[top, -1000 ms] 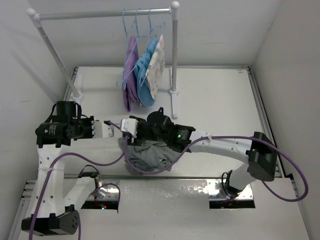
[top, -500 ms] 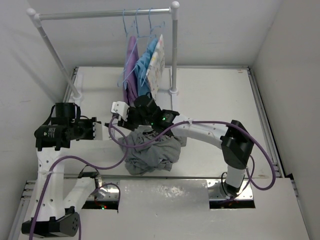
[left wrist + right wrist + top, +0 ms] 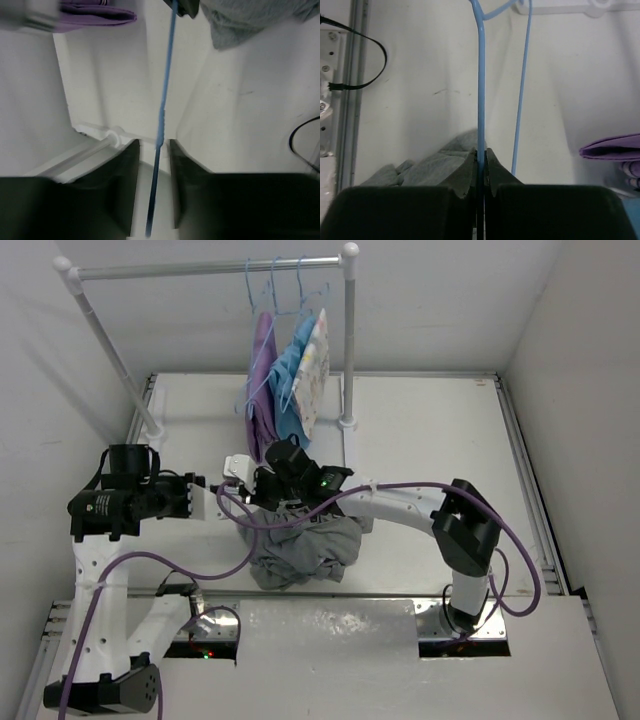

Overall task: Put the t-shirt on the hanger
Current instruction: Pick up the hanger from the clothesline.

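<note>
**Top view.** Your clothes rack stands at the far side of the table. 3 garments hang at the rack's right end: a purple garment, a blue garment and a patterned white garment. The grey t-shirt lies crumpled on the table in front of the rack, on the near side of those 3 garments. Both arms reach into the space between the rack and the t-shirt, the left from the left side and the right from the right.

**Right wrist view.** The light-blue hanger sits in front of the rack, off the rail. The right gripper has its 2 fingers pressed together on 1 wire of the hanger, with no gap showing. A 2nd wire of the hanger runs free just beside the right finger. You see the t-shirt past the fingers, and a fold of the purple garment at the right edge.

**Left wrist view.** The left gripper has its jaws a little apart. The hanger wire runs up between them and visibly touches neither finger. It is not held by the left gripper.
</note>
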You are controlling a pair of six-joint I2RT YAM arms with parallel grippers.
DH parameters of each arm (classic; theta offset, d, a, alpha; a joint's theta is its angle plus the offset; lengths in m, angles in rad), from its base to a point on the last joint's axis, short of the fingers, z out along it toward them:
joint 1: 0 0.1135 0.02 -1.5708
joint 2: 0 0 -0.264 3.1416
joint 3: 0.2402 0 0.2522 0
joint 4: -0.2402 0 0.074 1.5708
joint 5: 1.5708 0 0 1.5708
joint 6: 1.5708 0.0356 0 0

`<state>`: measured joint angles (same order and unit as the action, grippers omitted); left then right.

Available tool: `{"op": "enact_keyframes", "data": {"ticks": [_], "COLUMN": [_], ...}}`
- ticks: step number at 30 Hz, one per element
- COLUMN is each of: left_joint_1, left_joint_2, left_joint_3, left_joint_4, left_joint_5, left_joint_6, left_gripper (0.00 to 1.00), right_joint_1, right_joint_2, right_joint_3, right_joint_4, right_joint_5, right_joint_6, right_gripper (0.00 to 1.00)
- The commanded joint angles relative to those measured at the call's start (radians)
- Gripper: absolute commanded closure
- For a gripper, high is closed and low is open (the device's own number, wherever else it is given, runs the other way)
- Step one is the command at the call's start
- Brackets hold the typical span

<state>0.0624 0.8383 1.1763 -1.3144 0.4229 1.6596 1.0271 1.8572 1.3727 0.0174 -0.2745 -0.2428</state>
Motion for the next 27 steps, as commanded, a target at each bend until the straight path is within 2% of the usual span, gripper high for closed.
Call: {"op": "enact_keyframes", "data": {"ticks": [1,4,6,7,8,11,12,15,20,23,27], "left_joint_1": [-0.001,-0.001,-0.001,-0.001,-0.001,-0.001,-0.001,0.001,0.001,0.001,0.001], "left_joint_2": [-0.011,-0.007,-0.004,-0.002,-0.001,0.013,0.024,0.036,0.041,0.041,0.059], "left_joint_3": [0.043,0.065,0.075,0.078,0.082,0.118,0.135,0.192,0.259,0.273,0.139], "left_joint_4": [-0.003,-0.003,-0.003,-0.003,0.0,0.044,0.064,0.144,0.239,0.265,0.293], "left_joint_5": [0.137,0.194,0.215,0.212,0.209,0.197,0.192,0.197,0.267,0.301,0.361], "left_joint_6": [-0.029,-0.067,-0.096,-0.103,-0.11,-0.22,-0.321,-0.493,-0.668,-0.693,-0.644], "left_gripper": [0.68,0.47,0.42,0.32,0.18,0.02,0.01,0.0,0.0,0.0,0.02], "right_joint_1": [-0.002,-0.002,-0.004,-0.007,-0.01,-0.022,-0.039,-0.097,-0.188,-0.205,-0.22], "right_joint_2": [-0.042,-0.088,-0.134,-0.151,-0.165,-0.225,-0.242,-0.317,-0.437,-0.505,-0.604], "right_joint_3": [-0.047,-0.134,-0.187,-0.228,-0.251,-0.334,-0.377,-0.473,-0.576,-0.639,-0.722], "right_joint_4": [0.026,0.084,0.137,0.151,0.173,0.209,0.222,0.301,0.339,0.34,0.343], "right_joint_5": [-0.087,-0.132,-0.152,-0.164,-0.173,-0.175,-0.178,-0.195,-0.187,-0.18,-0.183], "right_joint_6": [0.063,0.117,0.158,0.169,0.195,0.235,0.259,0.351,0.419,0.413,0.424], "right_gripper": [1.0,1.0,1.0,1.0,1.0,1.0,1.0,1.0,1.0,1.0,1.0]}}
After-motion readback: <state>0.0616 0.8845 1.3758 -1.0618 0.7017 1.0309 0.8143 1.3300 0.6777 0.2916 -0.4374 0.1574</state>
